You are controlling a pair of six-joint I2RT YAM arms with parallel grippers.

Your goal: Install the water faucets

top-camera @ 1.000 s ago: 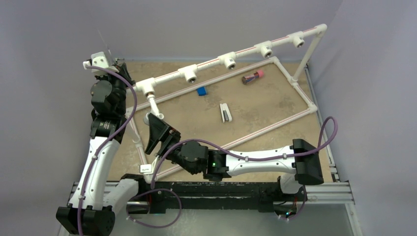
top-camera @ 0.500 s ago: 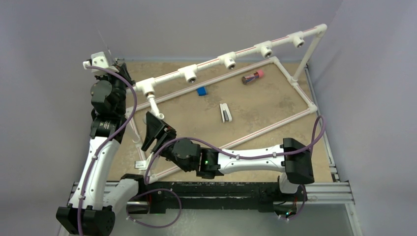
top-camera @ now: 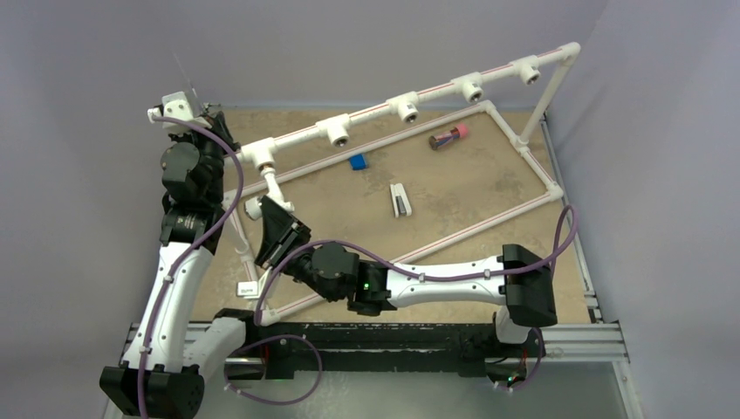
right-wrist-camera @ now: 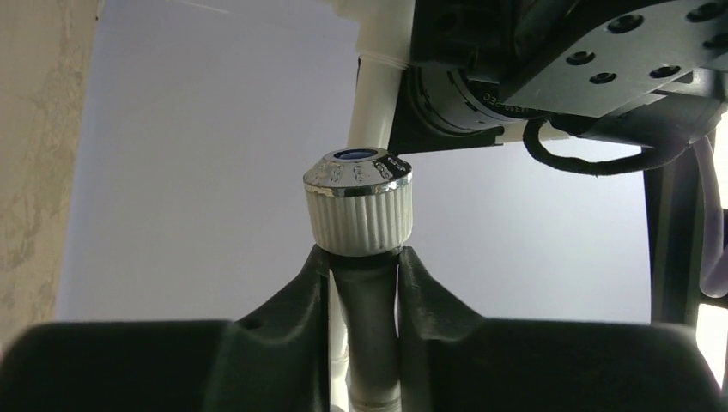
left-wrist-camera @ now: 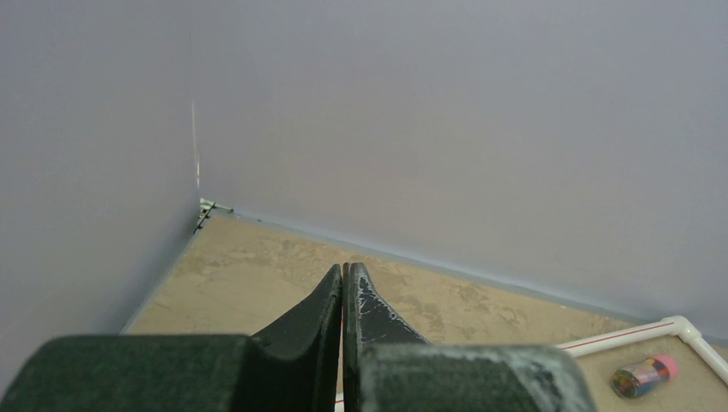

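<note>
Faucet (top-camera: 271, 185) hangs from the leftmost fitting (top-camera: 260, 155) of the pipe rail (top-camera: 375, 111) in the overhead view, and my right gripper (top-camera: 266, 218) is on its lower end. My left gripper (top-camera: 208, 118) is up at the worktop's (top-camera: 454, 183) far left corner. Left wrist: its jaws are pressed together on nothing. Right wrist: my fingers (right-wrist-camera: 313, 283) pinch the faucet's stem right under its ribbed, chrome-capped knob (right-wrist-camera: 358, 206).

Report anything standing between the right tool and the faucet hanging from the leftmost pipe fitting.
Nothing visible stands between them. The right tool is closed on the faucet at its neck, just below the ribbed knob.
</note>
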